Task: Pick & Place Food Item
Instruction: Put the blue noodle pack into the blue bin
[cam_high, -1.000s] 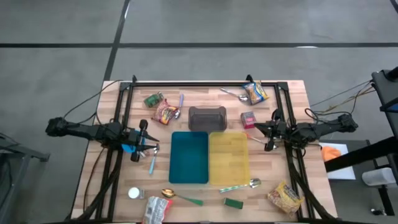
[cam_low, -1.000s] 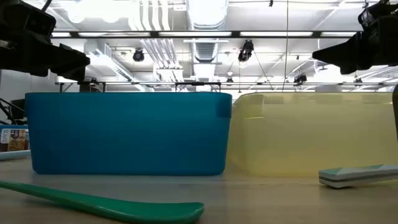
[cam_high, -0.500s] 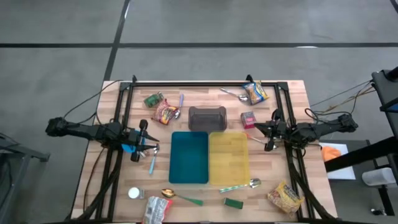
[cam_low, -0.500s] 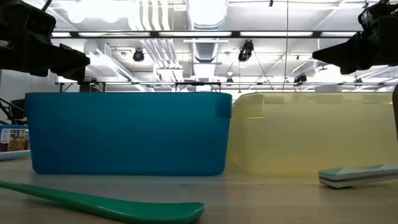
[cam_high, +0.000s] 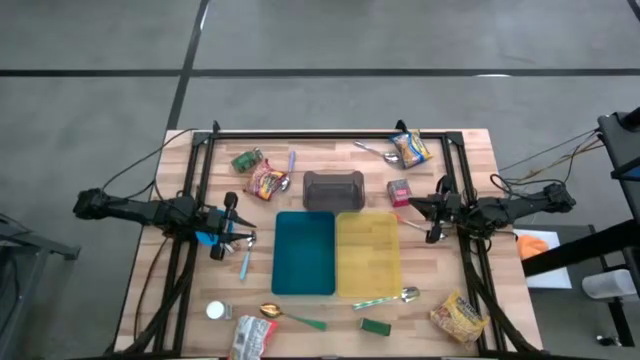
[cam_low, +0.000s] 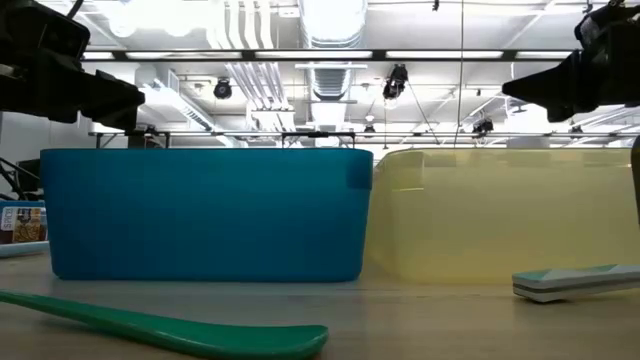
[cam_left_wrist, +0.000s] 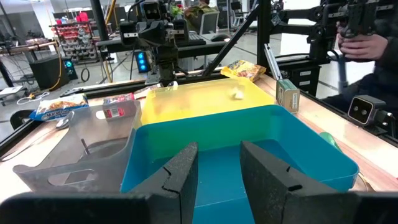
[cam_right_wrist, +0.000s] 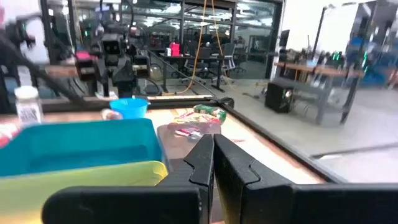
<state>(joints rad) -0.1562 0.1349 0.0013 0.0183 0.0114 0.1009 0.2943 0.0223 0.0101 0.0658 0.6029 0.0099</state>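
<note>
Food packets lie scattered on the wooden table: a red one (cam_high: 268, 182) and a green one (cam_high: 246, 160) at the far left, a yellow-blue bag (cam_high: 410, 148) at the far right, a yellow packet (cam_high: 460, 317) near right and a white-red one (cam_high: 250, 338) near left. My left gripper (cam_high: 243, 238) (cam_left_wrist: 217, 168) hovers open left of the blue bin (cam_high: 303, 252), pointing level at it, nothing between its fingers. My right gripper (cam_high: 405, 205) (cam_right_wrist: 213, 155) hovers shut above the far right corner of the yellow bin (cam_high: 368, 252), holding nothing.
A grey bin (cam_high: 333, 190) stands behind the two coloured bins. A small pink box (cam_high: 399, 190), a green box (cam_high: 376, 326), a bottle with a white cap (cam_high: 215, 311) and several spoons, one green-handled (cam_low: 150, 325), lie about. Black frame rails (cam_high: 330, 134) border the table. A person's hand (cam_left_wrist: 364, 40) shows beyond it.
</note>
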